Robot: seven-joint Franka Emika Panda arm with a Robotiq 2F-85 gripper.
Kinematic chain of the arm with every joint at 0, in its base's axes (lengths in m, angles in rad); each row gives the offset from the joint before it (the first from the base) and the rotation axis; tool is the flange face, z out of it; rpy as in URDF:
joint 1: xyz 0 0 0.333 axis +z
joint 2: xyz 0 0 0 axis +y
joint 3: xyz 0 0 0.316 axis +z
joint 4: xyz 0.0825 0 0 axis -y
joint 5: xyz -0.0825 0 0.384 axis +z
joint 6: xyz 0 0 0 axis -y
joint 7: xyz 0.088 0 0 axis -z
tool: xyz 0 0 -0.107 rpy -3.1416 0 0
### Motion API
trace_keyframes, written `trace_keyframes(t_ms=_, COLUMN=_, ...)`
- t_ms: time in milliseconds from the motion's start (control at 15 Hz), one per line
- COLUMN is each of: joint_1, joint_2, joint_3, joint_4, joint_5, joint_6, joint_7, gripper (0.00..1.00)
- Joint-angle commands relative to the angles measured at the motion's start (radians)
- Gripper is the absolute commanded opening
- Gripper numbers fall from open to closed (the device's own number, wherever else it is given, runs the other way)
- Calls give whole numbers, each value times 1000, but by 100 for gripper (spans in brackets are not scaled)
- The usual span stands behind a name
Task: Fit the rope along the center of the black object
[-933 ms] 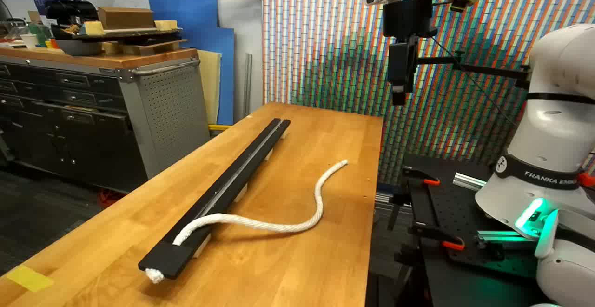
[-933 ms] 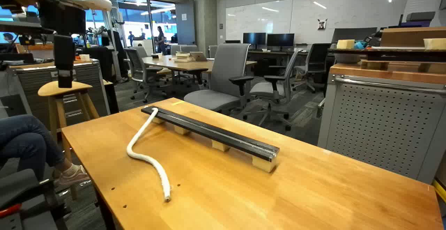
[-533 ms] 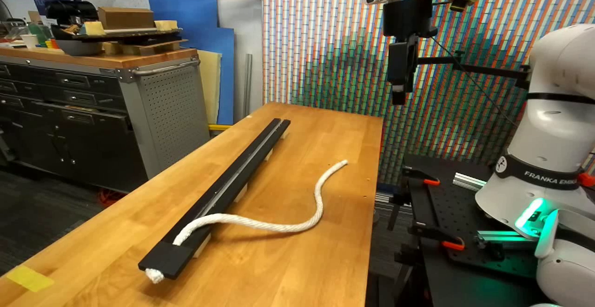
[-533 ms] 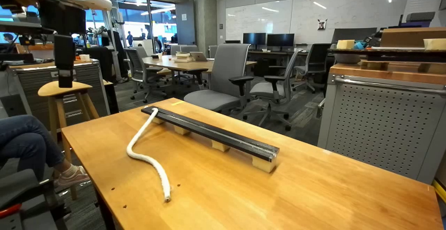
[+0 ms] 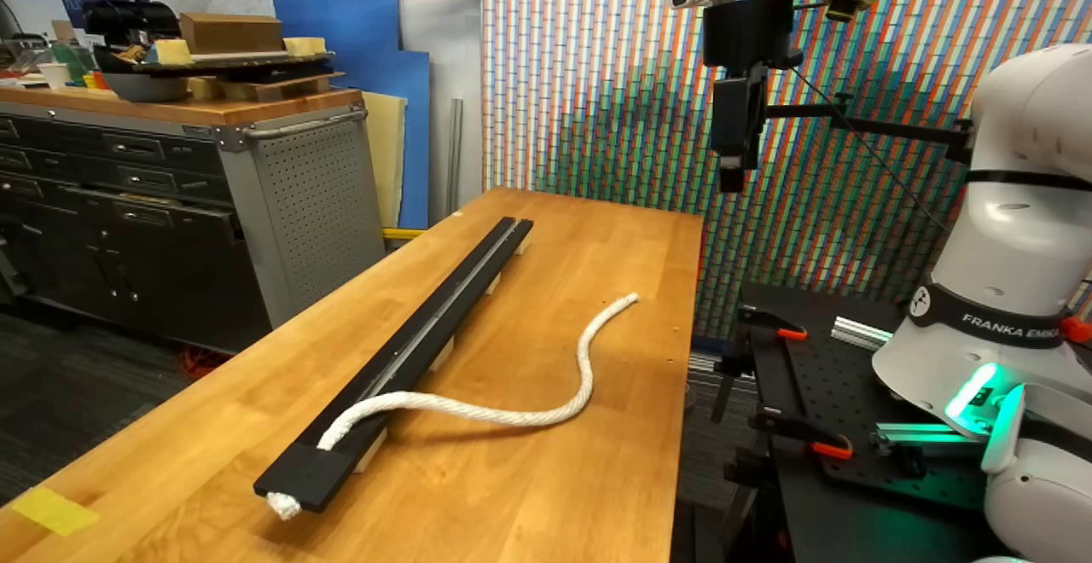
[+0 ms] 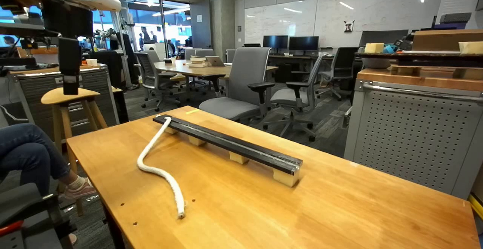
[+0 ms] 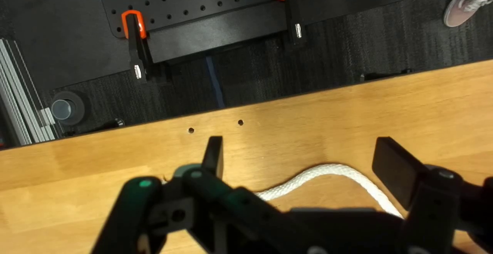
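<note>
rope (image 5: 546,417): one end passed under cap (image 5: 307,471) of black rail (image 5: 429,328), remainder loose across counter (image 6: 339,203); judged light, limp.
free end (image 6: 180,207): best pinched near tip.
tool (image 7: 302,161): jaws spread wide, nothing held.

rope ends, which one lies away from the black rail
The loose end lying on the tabletop; the other end sticks out from the capped tip of the black rail.

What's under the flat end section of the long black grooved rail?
The curving white fibre rope disappears at the groove-side edge of the flat black end section; a white stub sticks out past the outer edge. Between, everything is covered, so I can't see whether they join.
</note>
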Motion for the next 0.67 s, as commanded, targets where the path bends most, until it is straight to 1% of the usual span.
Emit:
trace_keyframes(t_ms=0, joint_1=-9, joint_2=17, joint_3=-1, joint_4=4, joint_5=-10, joint_6=33, joint_7=15, gripper=100)
trace_keyframes(t_ms=267, joint_1=-29, joint_2=69, joint_3=-5, joint_4=19, joint_5=-8, joint_6=102, joint_7=43, gripper=100)
trace_keyframes(t_ms=600, joint_1=-76, joint_2=145, joint_3=-3, joint_4=24, joint_5=-9, joint_6=251, joint_7=165, gripper=100)
